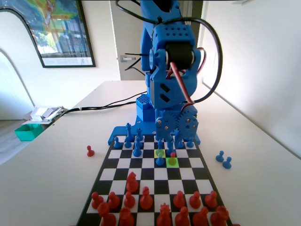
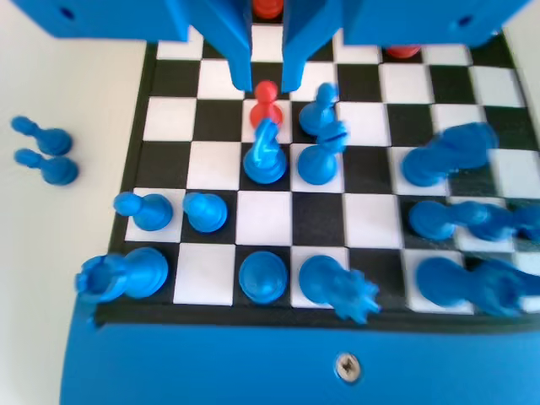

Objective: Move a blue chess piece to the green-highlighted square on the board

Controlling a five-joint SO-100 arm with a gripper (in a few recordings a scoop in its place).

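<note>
I saw the blue two-finger gripper (image 2: 267, 80) hanging with its jaws parted and empty over a small red plastic pawn (image 1: 172, 157) on the bright green-tinted square (image 1: 172, 162), beside the small round-headed blue plastic pawn (image 1: 160, 158) near the chequered black-and-white board's (image 1: 117, 165) far edge.

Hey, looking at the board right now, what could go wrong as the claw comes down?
1. A red pawn already stands on the green-highlighted square; setting a blue piece there could topple it.
2. The open claw hangs above that red pawn, not a blue one, so it may grab the wrong piece.
3. Blue pieces crowd close and could be bumped.
</note>
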